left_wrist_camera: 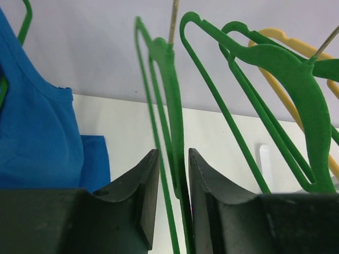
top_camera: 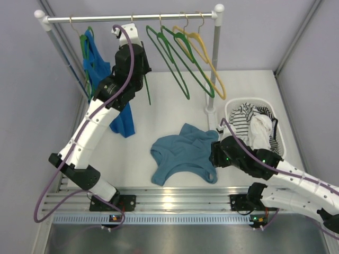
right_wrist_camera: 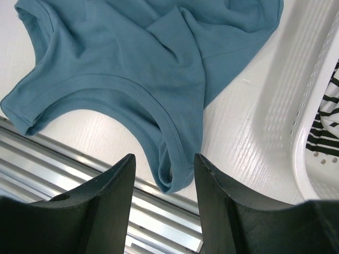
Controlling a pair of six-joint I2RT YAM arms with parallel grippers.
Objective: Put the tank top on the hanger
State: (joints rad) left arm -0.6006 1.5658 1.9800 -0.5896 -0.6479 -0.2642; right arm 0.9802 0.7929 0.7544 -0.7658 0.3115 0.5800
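The teal-blue tank top point(top_camera: 185, 153) lies crumpled on the white table in front of the right arm. My right gripper point(top_camera: 214, 153) hovers low at its right edge. Its jaws point(right_wrist_camera: 164, 164) stand open on either side of a folded shoulder strap point(right_wrist_camera: 172, 169), without touching it. My left gripper point(top_camera: 136, 55) is raised to the rail. The dark-green hanger point(left_wrist_camera: 165, 79) hangs there by its metal hook, and its lower wire point(top_camera: 148, 92) shows below the wrist. The hanger runs between the narrow jaws point(left_wrist_camera: 174, 159). It rests against the right finger, with a gap on the left side.
Two more green hangers point(top_camera: 175, 58) and a yellow hanger point(top_camera: 204, 53) hang on the rail point(top_camera: 159, 17). A royal-blue garment point(top_camera: 98, 69) hangs at the left. The rack post point(top_camera: 214, 63) stands beside a white basket point(top_camera: 283, 135) with a striped cloth point(top_camera: 243, 119). Aluminium rails point(top_camera: 169, 201) run along the near edge.
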